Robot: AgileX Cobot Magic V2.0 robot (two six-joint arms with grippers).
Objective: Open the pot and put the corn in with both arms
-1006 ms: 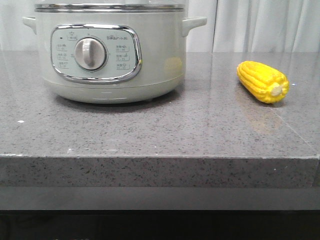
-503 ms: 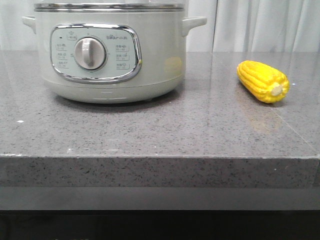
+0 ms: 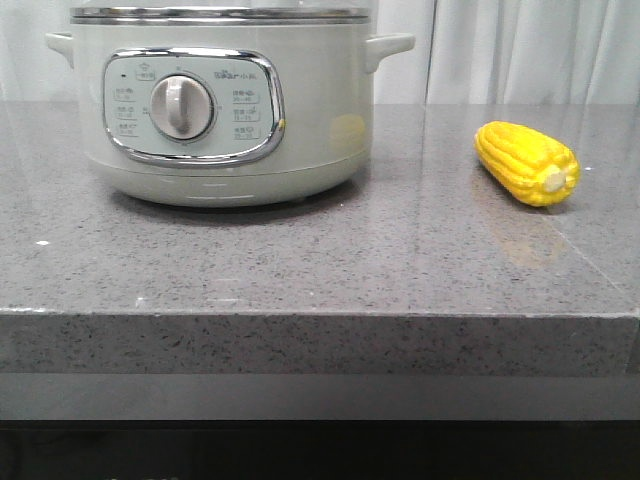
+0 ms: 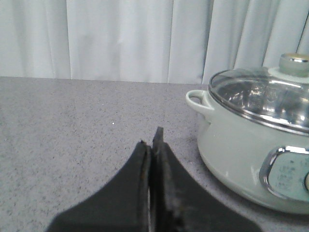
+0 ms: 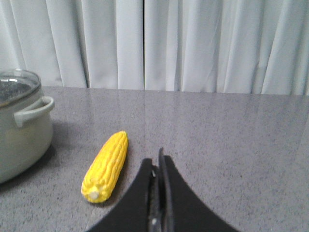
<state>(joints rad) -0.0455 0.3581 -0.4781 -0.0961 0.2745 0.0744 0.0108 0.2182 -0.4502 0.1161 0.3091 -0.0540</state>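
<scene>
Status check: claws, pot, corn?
Left claw and right claw shut, empty. Pale green electric pot lidded. Yellow corn cob on counter, unobstructed.

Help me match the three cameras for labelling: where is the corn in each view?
Front: corn lies right of the pot, apart from it.
Left wrist: not in view.
Right wrist: corn beside the pot's side handle.
Shared landmark: the pot.

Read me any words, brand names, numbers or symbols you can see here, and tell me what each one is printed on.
"Bear": brand mark, followed by small characters I cannot read, on the control panel of the pot, above the white dial.
Setting labels around the dial: too small to read.
Corn, countertop, curtains: no text.
</scene>
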